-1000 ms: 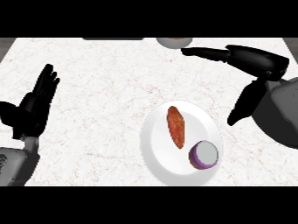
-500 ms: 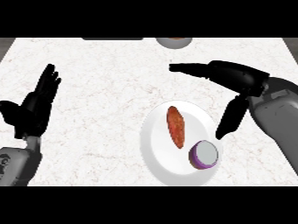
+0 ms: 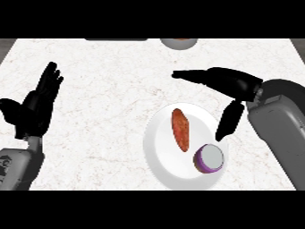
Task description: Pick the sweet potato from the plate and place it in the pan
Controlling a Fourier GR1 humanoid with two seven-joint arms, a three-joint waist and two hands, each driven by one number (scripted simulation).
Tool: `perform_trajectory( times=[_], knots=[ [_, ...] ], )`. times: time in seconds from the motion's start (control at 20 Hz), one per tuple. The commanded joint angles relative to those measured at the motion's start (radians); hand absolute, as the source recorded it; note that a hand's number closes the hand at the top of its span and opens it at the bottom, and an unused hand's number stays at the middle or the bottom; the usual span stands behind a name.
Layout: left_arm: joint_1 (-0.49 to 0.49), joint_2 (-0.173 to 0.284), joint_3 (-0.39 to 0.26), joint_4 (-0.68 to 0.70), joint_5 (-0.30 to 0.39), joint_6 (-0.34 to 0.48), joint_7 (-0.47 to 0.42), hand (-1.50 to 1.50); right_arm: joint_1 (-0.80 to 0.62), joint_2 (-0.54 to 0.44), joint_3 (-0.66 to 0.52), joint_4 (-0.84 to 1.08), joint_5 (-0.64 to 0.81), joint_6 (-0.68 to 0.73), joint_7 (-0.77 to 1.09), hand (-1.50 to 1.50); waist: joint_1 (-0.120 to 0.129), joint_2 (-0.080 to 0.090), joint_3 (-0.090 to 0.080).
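The sweet potato (image 3: 180, 129), long and orange-brown, lies on the upper left part of a white plate (image 3: 163, 161) at the lower middle of the counter. My right hand (image 3: 229, 81) hovers above and to the right of the plate, open, its fingers stretched leftward and the thumb pointing down over the plate's right rim. It does not touch the sweet potato. My left hand (image 3: 34, 108) rests open at the left, fingers up. A dark strip (image 3: 116, 39) at the counter's far edge could be the pan; I cannot tell.
A halved purple onion (image 3: 210, 158) sits on the plate's lower right part. A grey bowl-like object (image 3: 179, 43) peeks in at the far edge. The white marbled counter (image 3: 108, 76) stretches between the hands.
My right hand has swung left and downward from the far right toward the plate, with its fingers now just beyond the plate's upper edge. The left hand has barely shifted.
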Motion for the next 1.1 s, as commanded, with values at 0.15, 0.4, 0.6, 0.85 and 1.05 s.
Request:
perform_trajectory(
  times=[0.15,0.4,0.6,0.85,1.05],
  knots=[
    [0.020,-0.024,0.035,0.023,-0.023,-0.035,-0.044,0.00,-0.022,0.050,0.014,0.150,0.117,0.019,-0.123,-1.50,0.004,0.001,0.000],
    [-0.019,-0.050,0.040,0.014,-0.040,-0.028,0.009,0.00,0.058,0.053,0.069,0.083,0.206,0.020,-0.149,-1.50,-0.003,0.000,0.000],
    [0.076,-0.058,0.043,-0.071,-0.074,-0.035,-0.008,0.00,0.053,0.080,0.049,0.118,0.273,0.007,-0.192,-1.50,0.001,0.000,0.000],
    [0.005,-0.058,0.054,-0.037,-0.062,-0.052,0.036,0.00,-0.013,0.153,0.126,0.178,0.396,-0.047,-0.117,-1.50,0.003,0.000,0.000],
    [0.093,-0.040,0.084,-0.068,-0.053,-0.096,-0.007,0.00,0.008,0.110,0.133,0.233,0.463,-0.061,-0.215,-1.50,0.008,0.001,0.000]
  ],
)
